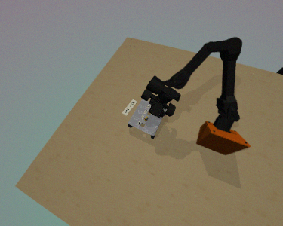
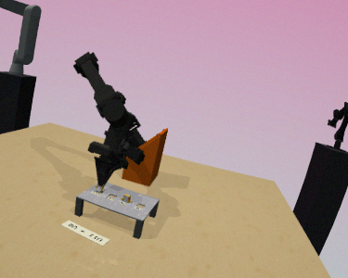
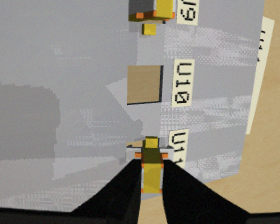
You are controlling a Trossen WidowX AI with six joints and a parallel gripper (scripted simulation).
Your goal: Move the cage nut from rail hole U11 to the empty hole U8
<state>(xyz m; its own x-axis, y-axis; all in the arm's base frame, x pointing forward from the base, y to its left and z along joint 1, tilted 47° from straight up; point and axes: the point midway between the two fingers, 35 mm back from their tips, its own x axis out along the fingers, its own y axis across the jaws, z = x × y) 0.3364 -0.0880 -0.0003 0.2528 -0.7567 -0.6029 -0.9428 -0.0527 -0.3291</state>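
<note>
The rail plate [image 1: 152, 127] [image 2: 90, 198] [image 3: 90, 70] stands on short legs. My gripper [image 2: 100, 186] [image 3: 151, 167] is shut on the yellow cage nut [image 3: 151, 184] at U11. A sliver of the U11 opening shows beside this nut, and its grey side wings show at the plate's upper side in the wrist view; its exact height is unclear. The other nut [image 1: 146, 118] [image 2: 126, 198] [image 3: 165, 7] sits at U9. Hole U8 [image 1: 143, 124] [image 2: 140, 206] is empty, beyond U9 and outside the wrist view. The fingertips are hidden in the top view.
Empty hole U10 [image 2: 111, 196] [image 3: 144, 85] lies between the two nuts. Printed hole labels run along one side of the holes. A paper card [image 1: 129, 107] [image 2: 85, 233] lies on the table beside the plate. The orange arm base [image 1: 222, 139] [image 2: 148, 164] stands on the other side.
</note>
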